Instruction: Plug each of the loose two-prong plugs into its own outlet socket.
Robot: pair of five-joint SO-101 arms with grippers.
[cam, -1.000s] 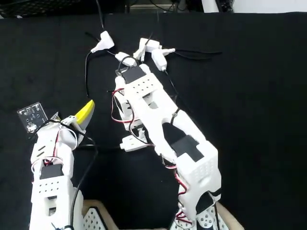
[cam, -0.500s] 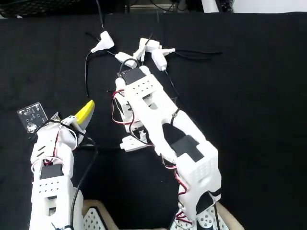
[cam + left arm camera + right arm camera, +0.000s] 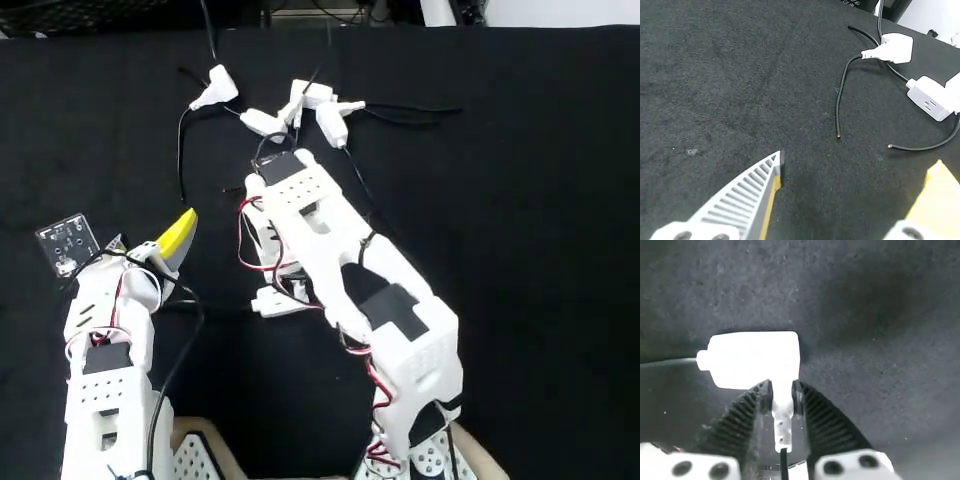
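Overall, we found the black bench (image 3: 540, 250) carrying both arms and a scatter of white cord fittings. At the far left, a small square circuit board (image 3: 68, 243) was mounted on the left arm's wrist.

The left end effector (image 3: 860, 159) stood wide and gripped nothing. Its ribbed grey finger (image 3: 747, 195) and yellow finger (image 3: 940, 200) were well apart above bare cloth. Beyond it, in the left wrist view, a white plug (image 3: 892, 47) lay on the bench with a black cord (image 3: 842, 95) trailing from its narrow end. Near it an outlet socket (image 3: 930, 97) lay with two slots facing up. The two were apart, not joined.

At mid-bench in the high view, a further white fitting (image 3: 275, 300) lay just beside the right arm (image 3: 340, 270), which stretched toward the rear of the bench.

The right end effector (image 3: 782, 392) was closed narrow on a slim white piece (image 3: 783, 415). That piece touched the edge of a white block (image 3: 752, 360) resting on the cloth, with a cord leaving the block's far end. We could not tell whether the piece and the block were joined.

Beyond that arm's tip, a cluster of white plugs (image 3: 320, 105) lay close together near the rear edge, with black cords running off from them.
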